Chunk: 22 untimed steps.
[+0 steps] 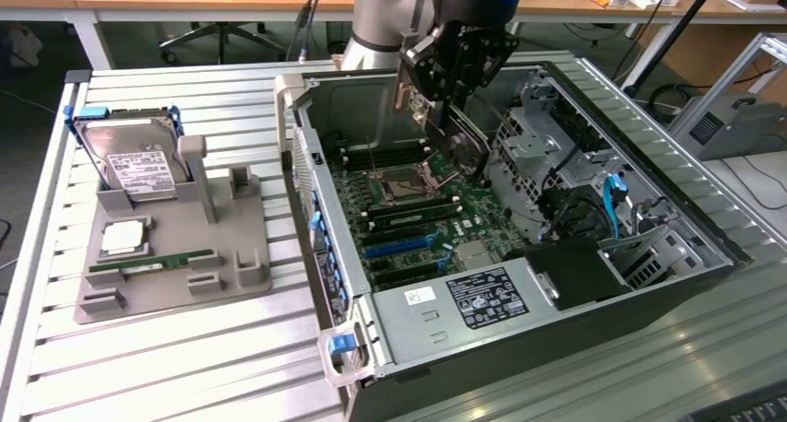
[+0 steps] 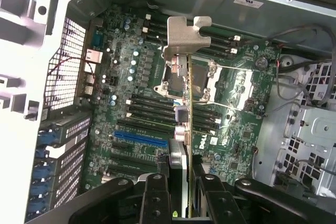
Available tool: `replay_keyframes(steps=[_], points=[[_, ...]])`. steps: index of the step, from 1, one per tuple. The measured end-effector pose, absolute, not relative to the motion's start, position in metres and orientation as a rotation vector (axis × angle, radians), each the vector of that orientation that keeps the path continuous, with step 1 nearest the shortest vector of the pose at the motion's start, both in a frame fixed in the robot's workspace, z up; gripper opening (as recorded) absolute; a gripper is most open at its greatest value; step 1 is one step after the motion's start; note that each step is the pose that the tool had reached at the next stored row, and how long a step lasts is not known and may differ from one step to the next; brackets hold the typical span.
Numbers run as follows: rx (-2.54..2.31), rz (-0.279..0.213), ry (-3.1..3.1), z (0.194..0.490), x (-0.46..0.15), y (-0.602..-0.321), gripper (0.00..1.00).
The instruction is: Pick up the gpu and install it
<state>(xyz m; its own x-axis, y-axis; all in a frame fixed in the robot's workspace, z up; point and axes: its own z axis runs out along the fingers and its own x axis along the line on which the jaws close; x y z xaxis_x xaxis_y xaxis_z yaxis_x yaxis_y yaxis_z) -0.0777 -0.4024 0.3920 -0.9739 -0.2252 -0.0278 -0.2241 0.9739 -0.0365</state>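
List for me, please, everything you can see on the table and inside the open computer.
Grey metal computer case: one, open, on the exterior view's right.
Green motherboard: one, inside the case.
White slatted table: one, under everything.
Grey fixture tray: one, on the exterior view's left.
Boxy hard drive with white label: one, silver, propped at the tray's far end.
Square silver processor chip: one, in the tray.
Narrow green RAM stick: one, in the tray.
Thin green gpu card with silver bracket: one, above the motherboard.
Black gripper: one, shut on the gpu.
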Motion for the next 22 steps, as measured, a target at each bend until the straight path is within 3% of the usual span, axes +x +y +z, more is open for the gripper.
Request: replay_keyframes(steps=[22], points=[[-0.505,-0.049,3.067,0.3918,-0.0776,-0.4026,0.27]])
